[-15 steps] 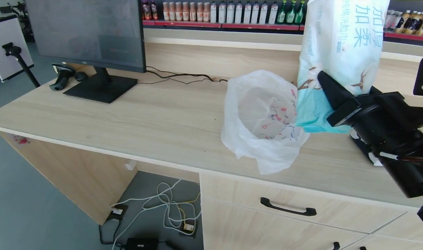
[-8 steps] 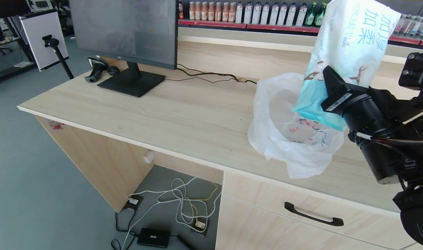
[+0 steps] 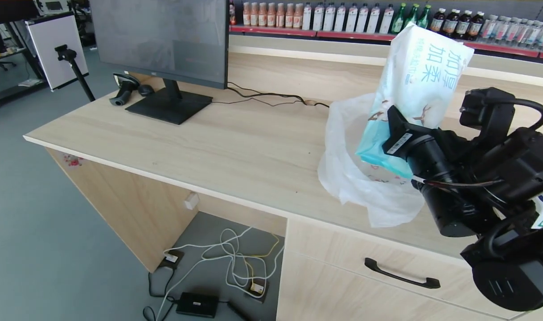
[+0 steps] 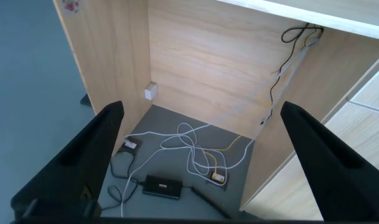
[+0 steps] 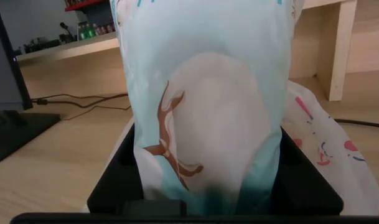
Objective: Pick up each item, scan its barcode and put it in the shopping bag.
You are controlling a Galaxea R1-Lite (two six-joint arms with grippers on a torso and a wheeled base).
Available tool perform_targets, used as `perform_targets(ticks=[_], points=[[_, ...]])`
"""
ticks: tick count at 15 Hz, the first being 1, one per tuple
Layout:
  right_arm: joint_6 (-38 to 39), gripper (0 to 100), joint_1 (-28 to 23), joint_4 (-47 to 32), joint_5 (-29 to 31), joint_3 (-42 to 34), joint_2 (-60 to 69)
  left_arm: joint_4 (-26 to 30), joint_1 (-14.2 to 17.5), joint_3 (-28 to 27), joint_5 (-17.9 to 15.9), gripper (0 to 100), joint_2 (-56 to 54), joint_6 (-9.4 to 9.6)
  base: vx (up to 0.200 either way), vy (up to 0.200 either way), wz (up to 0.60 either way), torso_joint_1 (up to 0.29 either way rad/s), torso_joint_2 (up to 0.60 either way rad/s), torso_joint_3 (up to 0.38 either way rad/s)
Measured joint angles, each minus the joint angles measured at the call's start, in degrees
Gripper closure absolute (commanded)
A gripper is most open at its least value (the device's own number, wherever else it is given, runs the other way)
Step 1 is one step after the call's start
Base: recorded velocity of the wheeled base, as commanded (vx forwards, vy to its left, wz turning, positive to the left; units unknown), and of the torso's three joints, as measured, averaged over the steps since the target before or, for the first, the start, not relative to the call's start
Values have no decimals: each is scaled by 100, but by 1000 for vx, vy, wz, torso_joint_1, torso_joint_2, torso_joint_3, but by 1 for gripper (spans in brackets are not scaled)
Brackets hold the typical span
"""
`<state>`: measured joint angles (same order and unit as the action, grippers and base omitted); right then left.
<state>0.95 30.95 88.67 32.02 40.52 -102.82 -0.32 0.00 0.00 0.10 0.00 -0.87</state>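
Since half a second ago the right arm has dropped and swung in toward the robot's left, so the tall white-and-teal soft plastic pack of tissues (image 3: pixel 416 84) now hangs lower, its teal bottom corner over the mouth of the thin white see-through plastic shopping bag (image 3: pixel 356 191). The right gripper (image 3: pixel 389 138) is clamped across the pack's lower end, one black finger on either side, with most of the pack rising above it and leaning back a little. The left gripper (image 4: pixel 201 162) is at about counter-top height, facing the open space under the counter, its fingers spread wide with nothing between them.

The pack looks light and squashy, with a slick film skin. Held this low it could well pivot or slide in the jaws, and a grip nearer its middle would steady it. The bag is flimsy too: its rim sags and I'd expect it to fold in if the pack catches on it.

The bag stands close to the front edge of the pale wooden counter (image 3: pixel 209 142), with a raised ledge behind it. Toward the black monitor (image 3: pixel 160 40) lies a wide bare stretch of counter.
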Motion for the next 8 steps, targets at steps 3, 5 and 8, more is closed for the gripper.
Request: perform_targets(ticks=[3, 5, 8], points=[[156, 100, 99, -100, 180, 57, -217, 0, 0, 0, 1, 0, 0, 2, 0, 0, 0, 0, 0, 0], [194, 100, 118, -117, 194, 49, -283, -1, 0, 0, 1, 0, 0, 9, 0, 0, 0, 0, 0, 0], [224, 100, 176, -145, 344, 21, -363, -17, 0, 0, 0, 0, 0, 9, 0, 0, 0, 0, 0, 0]])
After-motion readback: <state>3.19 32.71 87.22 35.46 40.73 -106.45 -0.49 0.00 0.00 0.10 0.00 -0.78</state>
